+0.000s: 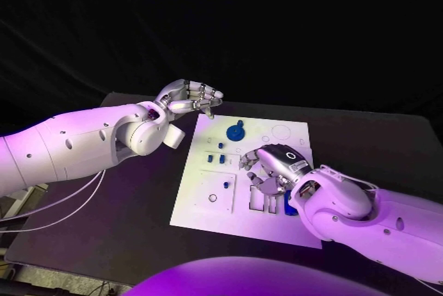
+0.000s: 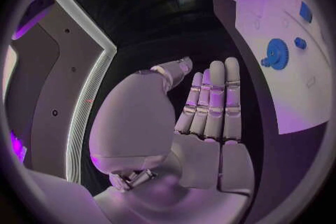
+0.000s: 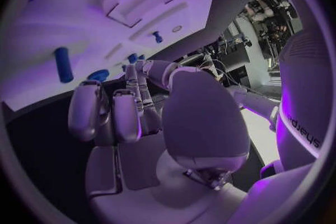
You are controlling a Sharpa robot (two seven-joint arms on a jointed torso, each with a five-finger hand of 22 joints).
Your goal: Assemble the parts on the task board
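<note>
The white task board lies mid-table. A blue gear sits near its far edge, and small blue parts stand left of centre. My right hand hovers low over the board's middle, fingers bent down and spread, with nothing visible in them. Another blue part lies just under its wrist. My left hand floats off the board's far left corner, empty. In the left wrist view its fingers are straight and the gear lies beyond them. The right wrist view shows a blue peg beyond the fingers.
Rectangular slots are cut in the board near my right wrist, with a round hole to their left. Black table surrounds the board on all sides. The board's near edge lies close to my right forearm.
</note>
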